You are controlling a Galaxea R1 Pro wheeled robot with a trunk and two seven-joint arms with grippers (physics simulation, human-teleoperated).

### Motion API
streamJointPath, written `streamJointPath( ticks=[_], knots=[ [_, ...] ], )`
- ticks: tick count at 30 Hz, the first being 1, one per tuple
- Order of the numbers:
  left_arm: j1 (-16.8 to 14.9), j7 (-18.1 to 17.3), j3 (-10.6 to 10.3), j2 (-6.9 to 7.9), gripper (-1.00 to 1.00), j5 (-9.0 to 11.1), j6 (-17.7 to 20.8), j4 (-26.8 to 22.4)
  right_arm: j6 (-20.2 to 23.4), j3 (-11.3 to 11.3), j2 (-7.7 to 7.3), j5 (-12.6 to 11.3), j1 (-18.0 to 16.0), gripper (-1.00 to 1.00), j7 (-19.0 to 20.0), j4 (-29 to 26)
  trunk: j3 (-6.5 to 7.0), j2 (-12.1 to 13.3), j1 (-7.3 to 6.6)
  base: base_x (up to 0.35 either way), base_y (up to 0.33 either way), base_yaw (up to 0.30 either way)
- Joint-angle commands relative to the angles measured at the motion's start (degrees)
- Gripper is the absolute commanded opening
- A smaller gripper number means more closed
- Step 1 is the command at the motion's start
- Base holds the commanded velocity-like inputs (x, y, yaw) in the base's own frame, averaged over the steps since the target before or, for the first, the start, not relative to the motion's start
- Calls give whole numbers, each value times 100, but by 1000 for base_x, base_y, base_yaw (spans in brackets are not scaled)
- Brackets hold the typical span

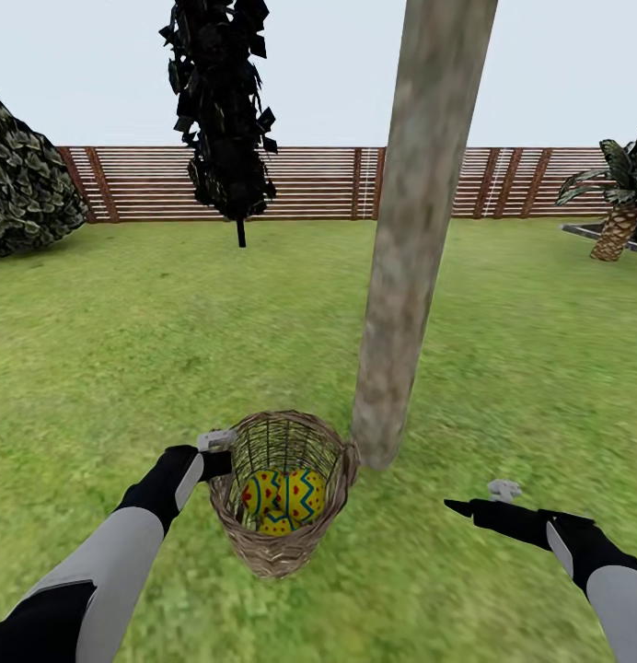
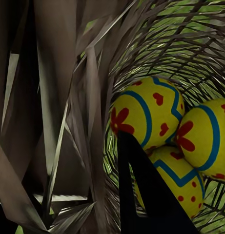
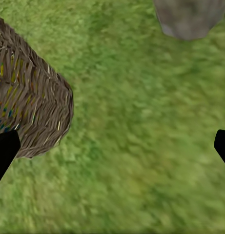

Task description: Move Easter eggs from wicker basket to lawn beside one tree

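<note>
Inside, smooth patterned Easter eggs, lattice-woven wicker basket

flat, even daylight, no cast shadows or glare; head view crisp, right wrist view's grass soft and blurred, basket weave dim up close.

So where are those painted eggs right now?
In the head view, all three Easter eggs sit inside the wicker basket held above the lawn, near the thick tree, in the left hand.
</note>
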Motion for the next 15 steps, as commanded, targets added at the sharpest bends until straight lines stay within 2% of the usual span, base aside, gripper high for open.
streamJointPath(
  ticks=[1,15],
  knots=[
    [-4,11,33,-7,-100,45,30,-12,47,-49,4,39,-5,100,34,-8,-24,-45,22,0,0,0],
    [-4,11,31,-7,-100,45,30,-12,47,-49,-14,39,-5,100,42,-17,-275,-606,330,0,0,0]
  ],
)
